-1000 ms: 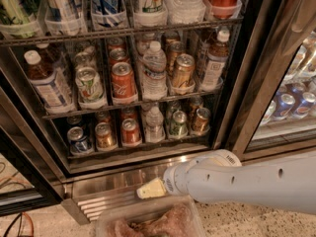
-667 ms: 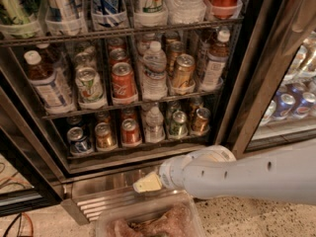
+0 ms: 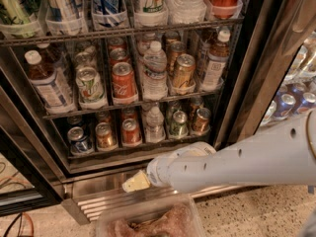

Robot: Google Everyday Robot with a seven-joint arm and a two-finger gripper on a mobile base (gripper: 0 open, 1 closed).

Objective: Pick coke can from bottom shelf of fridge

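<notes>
1. Since one second ago the white arm has travelled to the left and a little upward, so the end effector now sits further left, in front of the ribbed stainless-steel base of the fridge.
2. At this moment the end effector is below the bottom shelf and apart from every can. We cannot tell if it is open or closed, and we see nothing carried in it.
3. Our target, the coke can, stands upright at the front of its row on the bottom shelf. It is between the gold-brown can on its left and a small water bottle on its right.
4. We judge that the drinks are kept in narrow rows, front to back, so that each kind stays in its own lane and the front one is easy to reach. Because of this the neighbours stand just beside the coke can, with little free room at its sides.
5. Another red can stands on the middle rack. It is one level too high, so it is not the one we want.
6. In our judgement this is only the approach. The end effector is almost under the column of the coke can, which explains the move to the left. Next it must rise and go forward, and the risk is to knock the gold-brown can or the bottle.
</notes>
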